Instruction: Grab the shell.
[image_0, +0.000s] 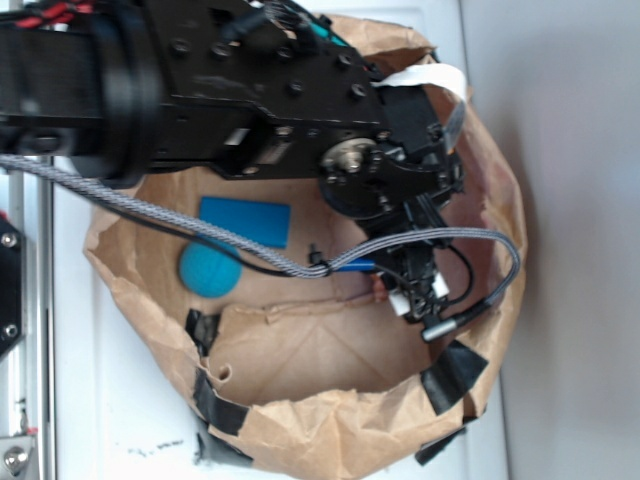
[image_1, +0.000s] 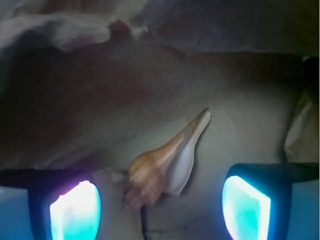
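Note:
The shell (image_1: 165, 162), orange-tan with brown stripes and a pale cream flared end, lies on the brown paper floor. Its pointed tip aims up and to the right in the wrist view. My gripper (image_1: 161, 210) is open, and its two glowing cyan pads (image_1: 75, 210) stand wide apart on either side of the shell's ribbed end without touching it. In the exterior view the gripper (image_0: 420, 297) points down into the paper basin. A small brown bit of the shell (image_0: 381, 291) shows just left of the fingers.
A crumpled brown paper bag (image_0: 330, 420) patched with black tape forms a walled basin around the work area. Inside it, left of the gripper, lie a blue rectangular block (image_0: 245, 221) and a blue textured ball (image_0: 210, 268). A braided cable (image_0: 230, 243) crosses over them.

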